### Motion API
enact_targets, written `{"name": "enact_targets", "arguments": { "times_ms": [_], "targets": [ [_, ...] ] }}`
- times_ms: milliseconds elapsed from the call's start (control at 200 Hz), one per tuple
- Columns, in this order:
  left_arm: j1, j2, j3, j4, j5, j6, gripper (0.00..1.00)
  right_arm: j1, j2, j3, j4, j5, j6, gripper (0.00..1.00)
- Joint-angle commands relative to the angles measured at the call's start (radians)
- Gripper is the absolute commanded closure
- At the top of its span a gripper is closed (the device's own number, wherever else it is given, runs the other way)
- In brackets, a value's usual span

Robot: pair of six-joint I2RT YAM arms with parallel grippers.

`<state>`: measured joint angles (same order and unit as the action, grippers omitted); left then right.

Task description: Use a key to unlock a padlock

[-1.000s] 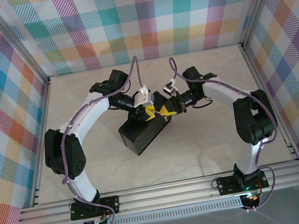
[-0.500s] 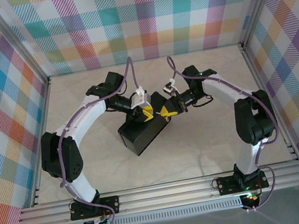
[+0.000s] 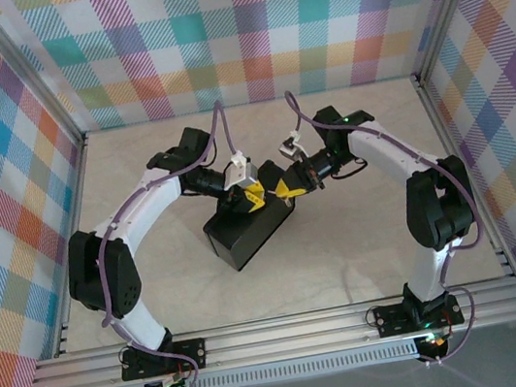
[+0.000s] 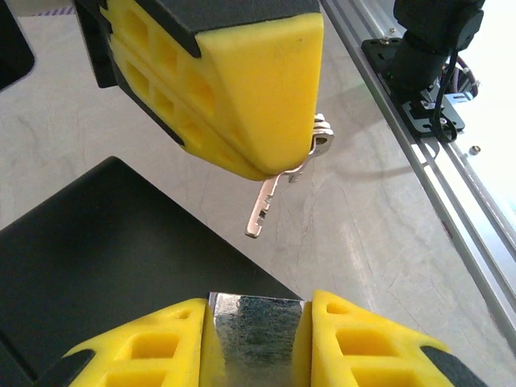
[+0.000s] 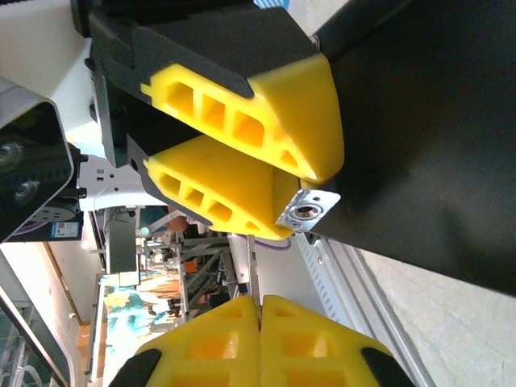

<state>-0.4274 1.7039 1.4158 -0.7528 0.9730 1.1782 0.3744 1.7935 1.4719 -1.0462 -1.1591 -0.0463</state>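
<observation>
Padlock (image 4: 256, 343) tight in left gripper (image 4: 258, 318), key (image 4: 270, 201) tight in closed right gripper (image 5: 259, 306), both just apart.

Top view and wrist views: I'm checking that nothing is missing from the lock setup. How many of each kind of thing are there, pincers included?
padlock: 1
key: 1
black box: 1
pincers: 2 (left pincer, right pincer)
Total: 5

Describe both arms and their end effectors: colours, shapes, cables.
Both the left arm and right arm have white curved links, black joints and a purple cable along them. The left end effector and right end effector carry black-backed yellow wedge fingers with rectangular cut-outs.
</observation>
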Motion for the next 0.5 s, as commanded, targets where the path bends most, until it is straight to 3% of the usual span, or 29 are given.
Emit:
{"name": "enact_targets", "arguments": {
  "times_ms": [0,495],
  "targets": [
    [0.010,-0.058,-0.003,0.041,0.092,-0.002,0.76,0.006,0.019,0.038,-0.077,0.002,-0.036,0.99],
    [0.013,-0.092,-0.033,0.076,0.096,-0.003,0.77,0.047,0.060,0.070,-0.110,0.018,-0.039,0.99]
  ]
}}
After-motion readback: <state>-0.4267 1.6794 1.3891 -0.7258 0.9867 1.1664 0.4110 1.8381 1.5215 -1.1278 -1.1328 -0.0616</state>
